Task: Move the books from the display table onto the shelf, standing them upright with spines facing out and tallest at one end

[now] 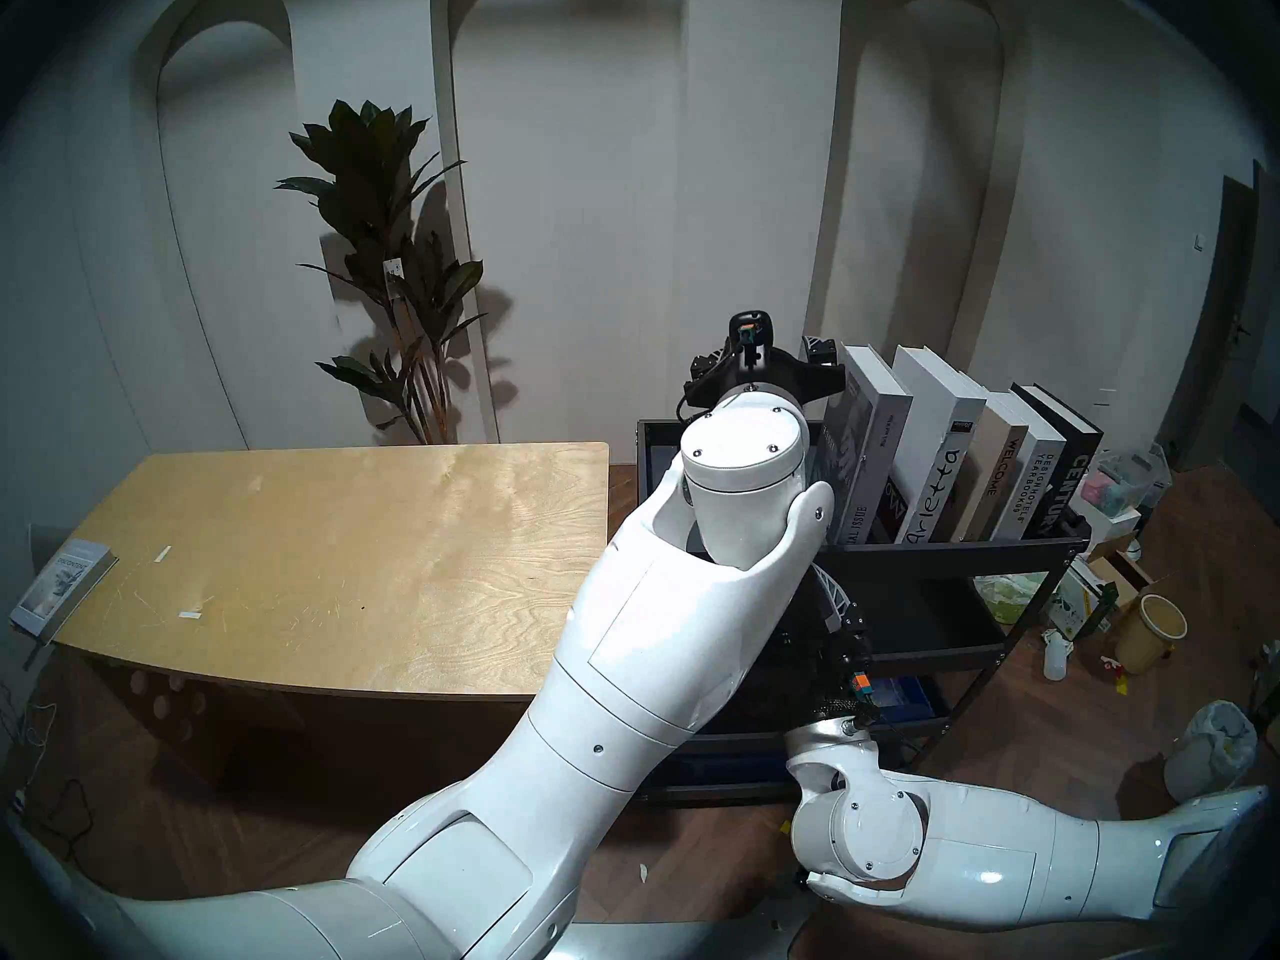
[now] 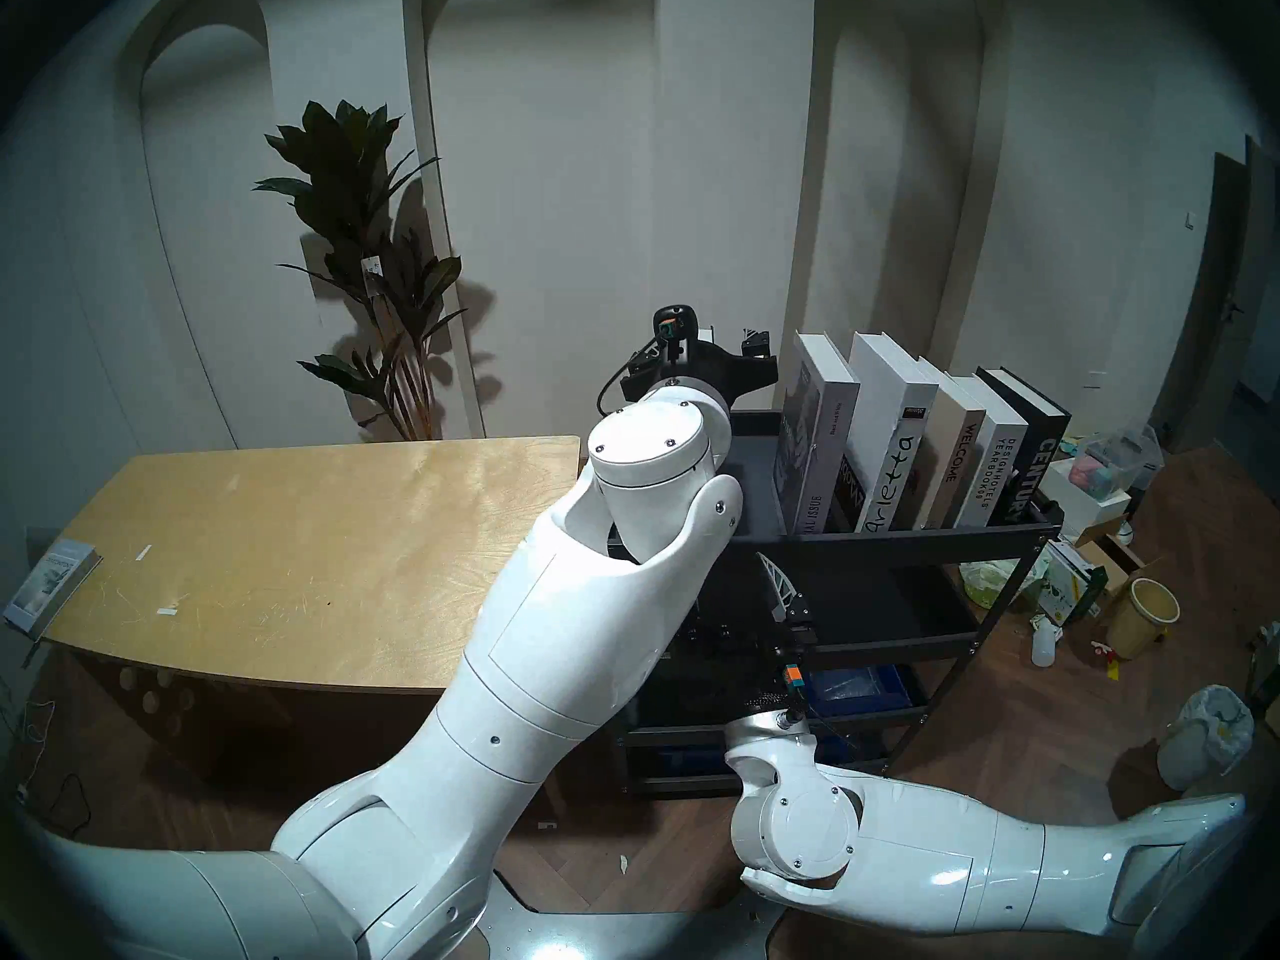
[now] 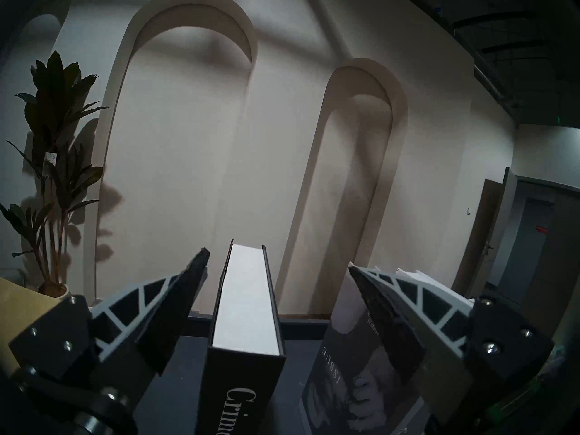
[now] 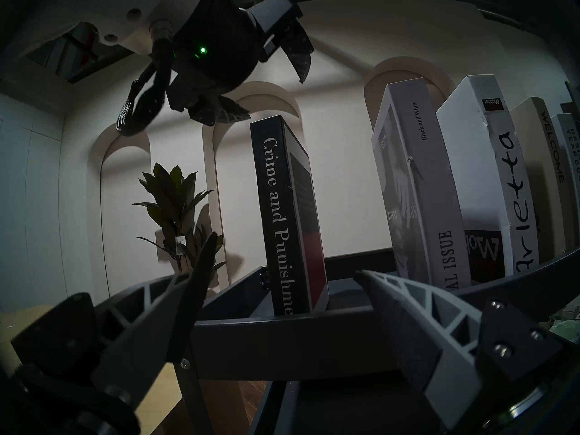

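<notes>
Room: white wall with arched niches, a potted plant (image 1: 395,273) in the corner, dim light.
Crime and Punishment (image 4: 284,217): black hardcover, white page block, upright on the shelf (image 4: 282,330), spine out, standing alone just below the left gripper (image 3: 277,265).
Left gripper: released, fingers spread either side of the book's top, touching nothing.
Neighbours: Special Issue (image 4: 417,199) leans by the gripper's right finger; Arietta (image 1: 935,446) beyond it.
Right gripper (image 4: 285,261): agape, empty, below the shelf rim.
Display table (image 1: 332,564): bare of big books.
Risk: unsupported, the book could topple if a finger clips it while pulling away.
</notes>
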